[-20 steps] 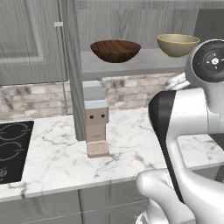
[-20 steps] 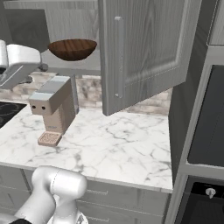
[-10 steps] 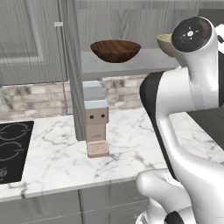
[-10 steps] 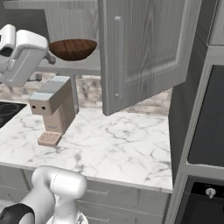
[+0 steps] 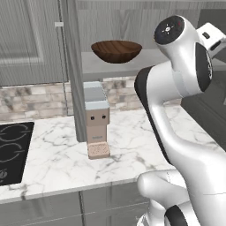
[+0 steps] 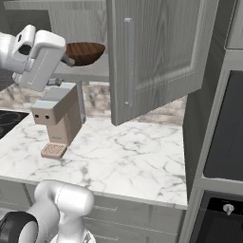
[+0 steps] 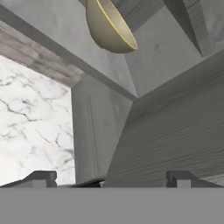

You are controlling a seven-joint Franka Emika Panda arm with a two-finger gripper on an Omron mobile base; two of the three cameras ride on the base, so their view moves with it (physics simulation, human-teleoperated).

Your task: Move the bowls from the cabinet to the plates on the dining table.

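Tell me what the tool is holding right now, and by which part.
Nothing. The tool is open and empty, short of the pale yellow-olive bowl in the cabinet.

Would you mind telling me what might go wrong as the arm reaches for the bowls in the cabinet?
1. The gripper is open and rolled relative to the pale yellow bowl; a skewed approach might knock the bowl instead of gripping it.
2. The open cabinet door hangs close beside the arm and could be struck.
3. The brown wooden bowl sits nearby and might get bumped.
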